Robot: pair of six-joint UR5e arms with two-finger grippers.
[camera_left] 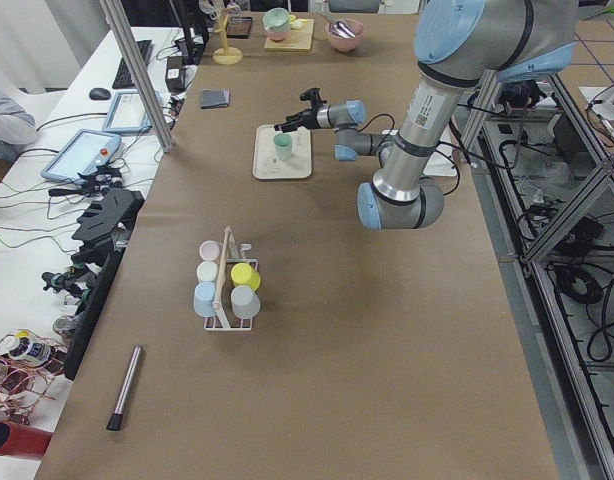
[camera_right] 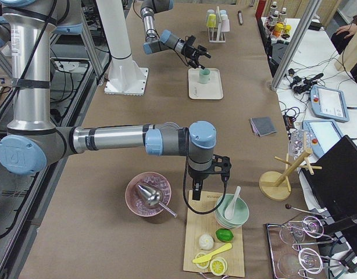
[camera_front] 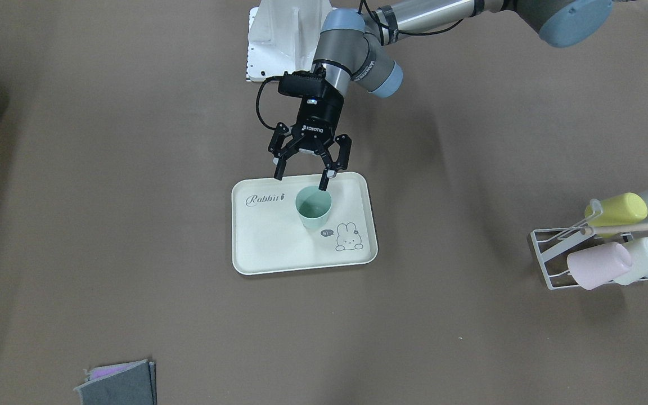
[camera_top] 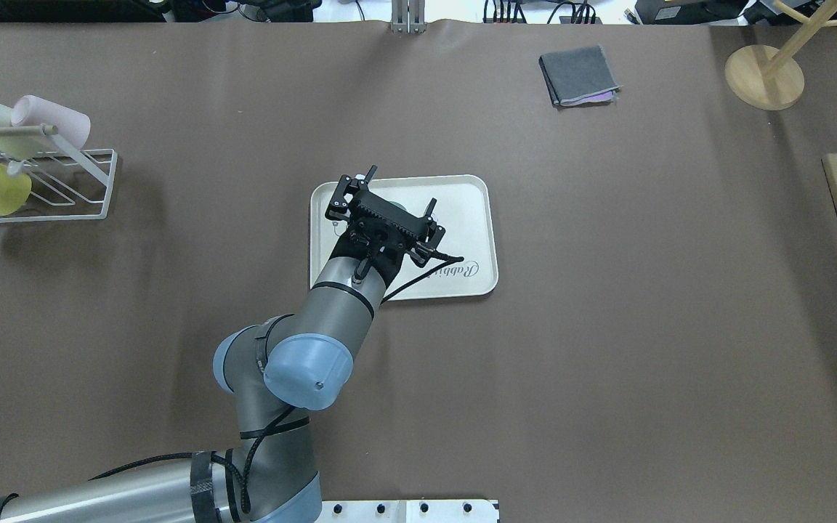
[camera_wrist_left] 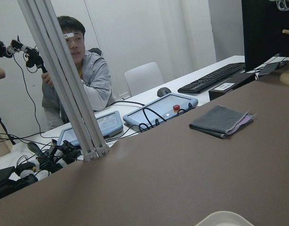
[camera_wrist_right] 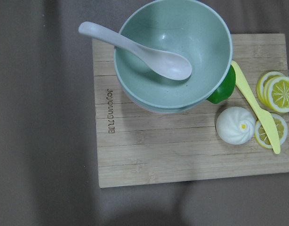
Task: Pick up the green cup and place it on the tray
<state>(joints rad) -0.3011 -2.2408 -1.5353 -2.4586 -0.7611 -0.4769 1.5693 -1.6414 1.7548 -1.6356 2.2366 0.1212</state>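
Note:
The green cup (camera_front: 313, 207) stands upright on the cream tray (camera_front: 270, 242), near its middle, between the "Rabbit" script and the bunny drawing. My left gripper (camera_front: 301, 179) is open and empty, hovering just above and behind the cup, with one fingertip (camera_front: 323, 183) over the cup's rim. In the exterior left view the left gripper (camera_left: 290, 124) is raised above the cup (camera_left: 283, 147). In the overhead view the gripper body hides most of the cup. My right gripper (camera_right: 203, 189) hangs over a wooden cutting board (camera_wrist_right: 182, 150) far from the tray; it is empty, but I cannot tell whether it is open.
A white wire rack (camera_front: 560, 253) holds yellow-green, cream, pink and blue cups at the table's left end. A folded grey cloth (camera_top: 578, 75) lies at the far side. Bowls with a spoon (camera_wrist_right: 172, 52), a bun and lemon slices sit on the cutting board.

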